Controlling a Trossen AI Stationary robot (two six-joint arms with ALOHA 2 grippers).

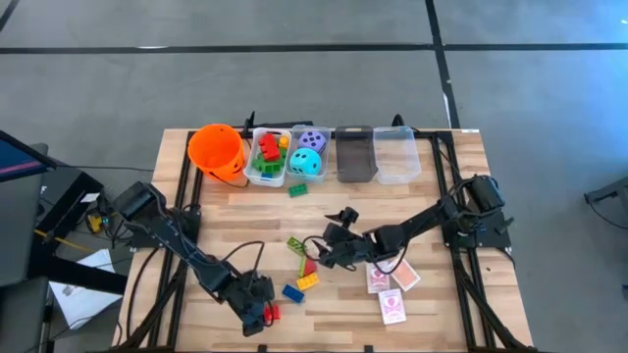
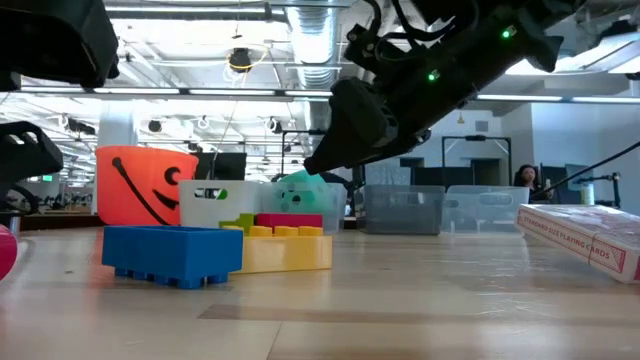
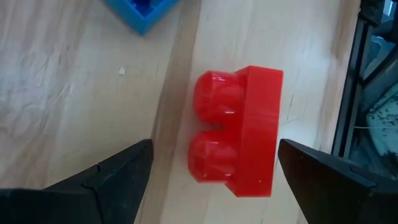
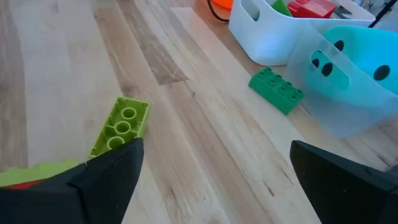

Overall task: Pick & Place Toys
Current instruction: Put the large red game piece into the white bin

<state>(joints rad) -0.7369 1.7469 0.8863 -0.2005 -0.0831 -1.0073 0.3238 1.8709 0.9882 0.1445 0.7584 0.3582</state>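
the left gripper point(image 1: 257, 316) is hovering spread wide over a red brick point(image 3: 239, 138) near the table's front edge, partly hiding it from above; a blue brick point(image 3: 142, 11) is cut off beside it. the right gripper point(image 1: 326, 245) is hanging released above a lime brick point(image 4: 121, 124). wooden table point(image 1: 432, 304), blurred office behind.

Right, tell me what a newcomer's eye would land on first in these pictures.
The orange bucket stands out at the left end of a row of bins along the table's far edge. Loose bricks and playing cards lie scattered mid-table. The left end effector hovers open over a red brick near the front edge, while the right end effector hangs open above the brick cluster.
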